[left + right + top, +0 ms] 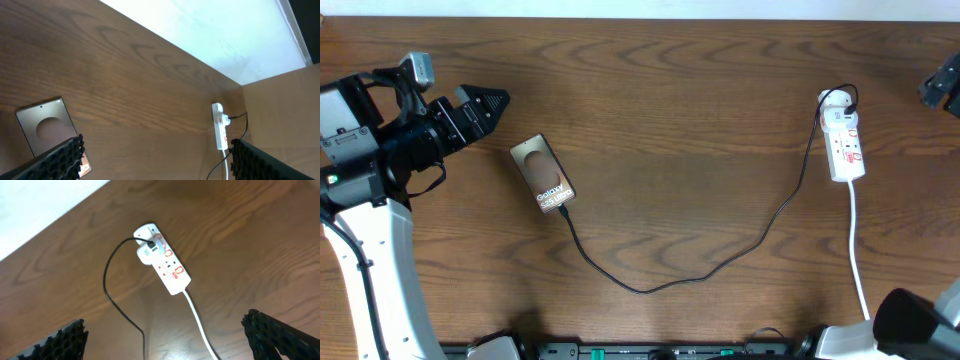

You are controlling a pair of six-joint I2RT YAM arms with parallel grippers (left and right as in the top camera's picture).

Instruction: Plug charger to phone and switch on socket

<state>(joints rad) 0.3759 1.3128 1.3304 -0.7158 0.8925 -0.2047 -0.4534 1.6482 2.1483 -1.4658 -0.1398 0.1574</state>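
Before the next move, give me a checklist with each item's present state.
1. Left gripper open and empty: ok.
2. Right gripper open and empty: ok.
3. Charger cable plugged into the white power strip: ok.
4. Cable's other end seated in the Galaxy S25 Ultra phone: cannot tell; it ends at the phone's edge.
5. Power strip switched on: cannot tell.

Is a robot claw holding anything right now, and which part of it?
Nothing is held. The left claw is open beside the phone, and the right claw is open above the socket, touching neither.
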